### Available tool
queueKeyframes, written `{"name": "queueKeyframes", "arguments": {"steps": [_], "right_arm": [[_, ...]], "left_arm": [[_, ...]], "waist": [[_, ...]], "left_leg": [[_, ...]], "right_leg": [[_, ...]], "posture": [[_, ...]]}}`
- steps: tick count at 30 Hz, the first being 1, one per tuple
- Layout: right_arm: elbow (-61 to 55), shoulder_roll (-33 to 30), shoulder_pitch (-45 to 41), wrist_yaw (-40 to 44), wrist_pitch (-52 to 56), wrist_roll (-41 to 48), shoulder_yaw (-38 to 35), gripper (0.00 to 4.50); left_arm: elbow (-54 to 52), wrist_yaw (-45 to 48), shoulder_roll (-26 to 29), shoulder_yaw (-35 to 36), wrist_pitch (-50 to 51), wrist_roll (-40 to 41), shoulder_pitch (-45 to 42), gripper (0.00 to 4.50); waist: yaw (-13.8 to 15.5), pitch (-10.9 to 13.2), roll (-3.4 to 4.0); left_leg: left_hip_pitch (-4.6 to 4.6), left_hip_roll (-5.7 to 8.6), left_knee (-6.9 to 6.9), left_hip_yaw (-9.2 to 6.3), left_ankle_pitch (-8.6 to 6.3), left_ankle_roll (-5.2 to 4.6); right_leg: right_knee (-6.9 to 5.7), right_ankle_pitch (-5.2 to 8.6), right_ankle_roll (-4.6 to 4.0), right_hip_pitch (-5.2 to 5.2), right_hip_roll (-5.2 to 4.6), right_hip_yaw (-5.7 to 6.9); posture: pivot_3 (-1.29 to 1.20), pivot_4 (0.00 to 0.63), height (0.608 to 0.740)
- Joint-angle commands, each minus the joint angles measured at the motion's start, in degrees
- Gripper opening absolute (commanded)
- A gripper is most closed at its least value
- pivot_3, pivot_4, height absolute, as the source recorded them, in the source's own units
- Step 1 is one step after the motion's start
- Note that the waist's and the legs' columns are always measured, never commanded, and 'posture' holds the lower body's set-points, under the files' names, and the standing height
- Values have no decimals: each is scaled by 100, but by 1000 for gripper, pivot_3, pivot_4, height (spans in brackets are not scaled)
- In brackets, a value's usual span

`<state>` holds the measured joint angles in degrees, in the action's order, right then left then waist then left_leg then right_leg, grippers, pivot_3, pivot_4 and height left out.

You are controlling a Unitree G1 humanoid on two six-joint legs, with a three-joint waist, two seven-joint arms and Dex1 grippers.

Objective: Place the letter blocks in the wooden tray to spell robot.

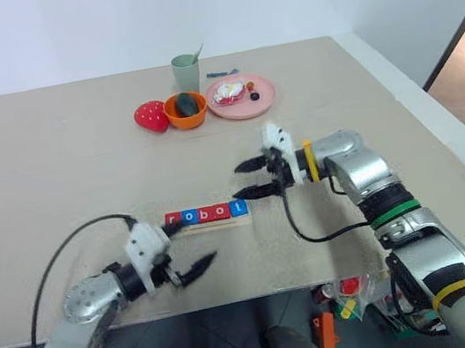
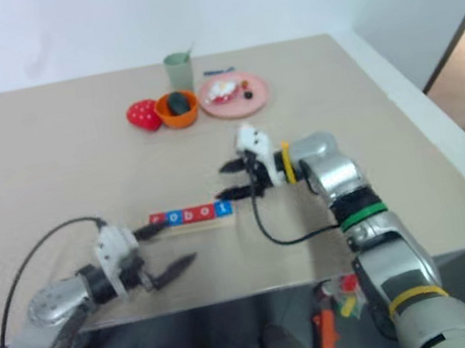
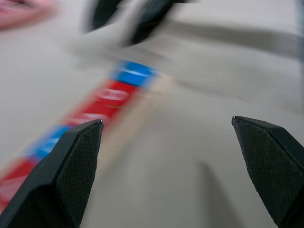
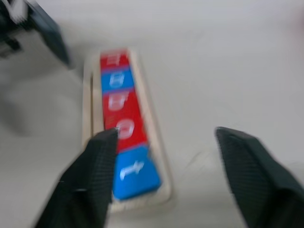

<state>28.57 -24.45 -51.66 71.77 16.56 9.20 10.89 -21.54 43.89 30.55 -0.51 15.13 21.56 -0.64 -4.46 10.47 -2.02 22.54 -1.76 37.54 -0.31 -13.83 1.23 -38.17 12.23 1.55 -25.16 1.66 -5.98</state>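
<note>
Near the front edge of the table (image 1: 53, 168), the wooden tray (image 1: 227, 221) lies with all five letter blocks (image 1: 205, 214) seated in a row, red and blue, reading r-o-b-o-t from our left to our right. The right pincer (image 1: 255, 177) hovers just past the tray's right end with its jaws spread wide and nothing between them; the blue t sits in the last slot. The left pincer (image 1: 193, 247) stands fully open and empty, close to the tray's left end and in front of it. We judge the spelling done, so the step in hand is a clean retreat: we lift each pincer straight up and away before swinging it aside, keeping the fingertips off the rim so the tiles do not shift.
</note>
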Motion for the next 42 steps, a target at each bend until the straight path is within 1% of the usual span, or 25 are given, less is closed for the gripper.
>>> {"name": "queueKeyframes", "arguments": {"steps": [1, 4, 6, 7, 9, 11, 15, 18, 19, 29, 37, 41, 42], "right_arm": [[-697, -229, 387, -413, 285, 212, -465, 4331], [-901, -181, 715, -984, 158, -4, -465, 4331], [-1012, 57, 868, -1467, 187, -27, -502, 4331], [-1062, 165, 933, -1663, 196, -41, -510, 4097], [-1135, 275, 1008, -1884, 195, -75, -490, 3507], [-1219, 356, 1070, -2021, 203, -113, -435, 2820], [-1335, 482, 1110, -2296, 326, -107, -432, 1364], [-1473, 505, 1190, -2347, 376, -102, -382, 291], [-1536, 511, 1242, -2357, 392, -98, -360, 82], [-2157, 463, 1844, -2366, 478, -118, -93, 82], [-2312, 430, 1943, -2403, 549, -92, -70, 82], [-2168, 462, 1809, -2572, 541, -15, -296, 82], [-2068, 453, 1716, -2583, 547, 76, -421, 318]], "left_arm": [[-26, -276, 2, 502, 66, 196, -122, 4500], [25, -306, -20, 521, 44, 177, -165, 4500], [13, -306, -106, 409, 9, 175, -226, 4500], [-1, -272, -130, 353, 11, 188, -248, 4500], [-13, -210, -143, 306, 41, 228, -269, 4500], [-22, -109, -119, 261, 90, 273, -286, 4500], [-62, 12, -89, 192, 148, 269, -313, 4500], [-92, 10, -99, 161, 170, 262, -312, 4500], [-98, 4, -105, 145, 172, 257, -310, 4500], [-133, -59, -110, 75, 188, 251, -316, 4500], [-111, -33, -38, 72, 168, 226, -312, 4500], [-64, -174, -88, 210, 215, 304, -358, 4500], [-16, -242, -104, 303, 233, 340, -391, 4500]], "waist": [[1, -1, -1], [2, -2, -3], [-9, -1, -2], [-21, -1, -2], [-35, -1, -2], [-33, -1, -1], [-20, -1, -2], [-9, -1, -2], [-7, -1, -2], [-9, -1, -2], [-9, -1, -2], [-8, -1, -2], [-8, -1, -2]], "left_leg": [[0, 1, 0, -4, 0, 0], [0, 4, 0, -3, 0, 1], [1, 5, 0, 0, 0, 1], [1, 5, 0, 6, 0, 1], [-2, 2, 0, 10, 1, 2], [-3, 1, 0, 8, 2, 4], [-1, 2, 0, 5, 3, 5], [1, 3, 0, 6, 3, 5], [1, 4, 0, 6, 2, 5], [0, 2, 0, 6, 3, 5], [0, 3, 0, 5, 3, 5], [0, 3, 0, 5, 3, 5], [0, 3, 0, 5, 3, 5]], "right_leg": [[1, 1, 1, 3, -1, 5], [2, 3, 4, 5, -2, 4], [2, 3, 4, 2, -2, 0], [0, 1, 4, -1, -1, -6], [-1, -4, 3, -2, 5, -13], [-3, -6, 2, -3, 8, -12], [-2, -5, 3, -1, 6, -8], [0, -3, 5, -1, 4, -9], [0, -3, 6, -2, 3, -9], [0, -2, 5, -2, 4, -8], [0, -2, 6, -1, 4, -7], [0, -2, 6, -1, 4, -7], [0, -2, 6, -1, 4, -8]], "posture": [[0, 150, 740], [0, 150, 740], [0, 150, 740], [0, 150, 740], [0, 150, 740], [0, 150, 740], [0, 150, 740], [0, 150, 740], [0, 150, 740], [0, 150, 740], [0, 150, 740], [0, 150, 740], [0, 150, 740]]}}
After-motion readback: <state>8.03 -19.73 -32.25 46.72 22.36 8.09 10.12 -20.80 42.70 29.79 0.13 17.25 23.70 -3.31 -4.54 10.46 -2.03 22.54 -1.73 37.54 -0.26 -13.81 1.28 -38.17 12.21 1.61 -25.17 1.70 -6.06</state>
